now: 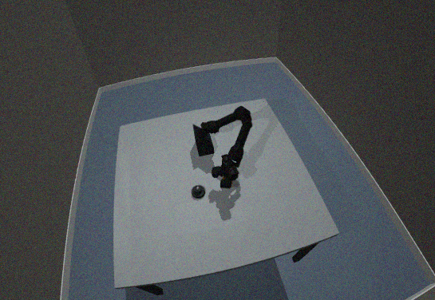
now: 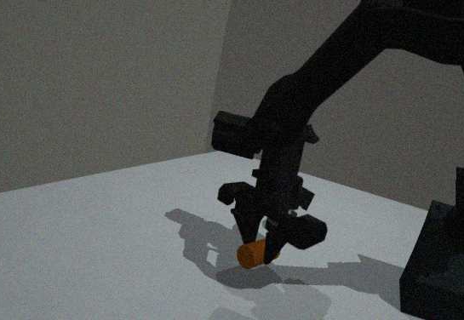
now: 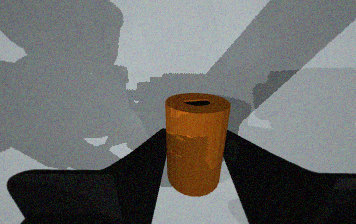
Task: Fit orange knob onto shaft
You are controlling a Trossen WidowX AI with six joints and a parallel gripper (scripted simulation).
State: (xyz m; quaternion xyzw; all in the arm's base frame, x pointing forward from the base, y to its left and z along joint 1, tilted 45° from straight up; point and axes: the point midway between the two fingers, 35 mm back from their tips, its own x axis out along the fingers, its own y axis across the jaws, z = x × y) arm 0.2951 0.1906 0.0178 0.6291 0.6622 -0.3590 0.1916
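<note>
The orange knob [image 2: 253, 254] [image 3: 195, 150] is held on its side a little above the table. In the wrist view its hole end is at the top, with a dark D-shaped hole whose flat side looks uppermost. In the exterior view a plain end faces left and the other end is partly behind a finger. My gripper [image 1: 224, 179] [image 2: 258, 252] [image 3: 193, 134] is shut on the knob's sides. The round pedestal [image 1: 198, 191] stands on the table to the lower left of the gripper in the top view, its shaft a small bright spot. The shaft's flat side cannot be made out.
The white table [image 1: 157, 239] [image 2: 83, 238] carries the arm's dark base block [image 1: 203, 143] [image 2: 436, 272]. The arm's shadows fall across the table around and below the gripper. The table's front edge runs along the bottom in the top view. The pedestal is not shown in the wrist view.
</note>
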